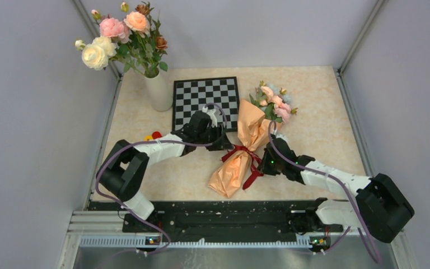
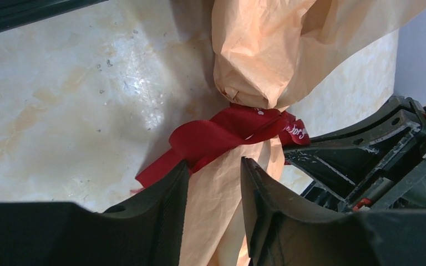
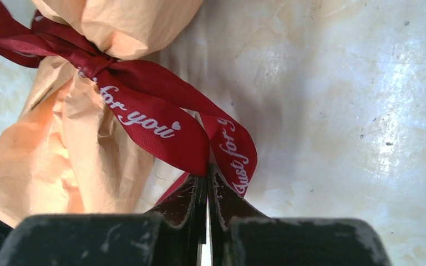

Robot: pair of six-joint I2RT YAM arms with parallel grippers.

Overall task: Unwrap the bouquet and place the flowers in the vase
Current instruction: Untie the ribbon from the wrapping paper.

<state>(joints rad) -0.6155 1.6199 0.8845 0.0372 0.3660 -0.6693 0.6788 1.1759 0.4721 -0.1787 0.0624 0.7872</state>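
**Bouquet slanted, blooms far-right**

The bouquet point(image 1: 245, 151) lies on the bench point(image 1: 325, 123), long axis slanting from its paper tail near my bases to the flowers point(image 1: 272, 101) at far right. My right gripper point(image 3: 207, 183), reaching low from the right, is clamped on a loop of the ribbon point(image 3: 144, 111). My left gripper point(image 2: 213, 172) stands half-open in the air just left of the knot.
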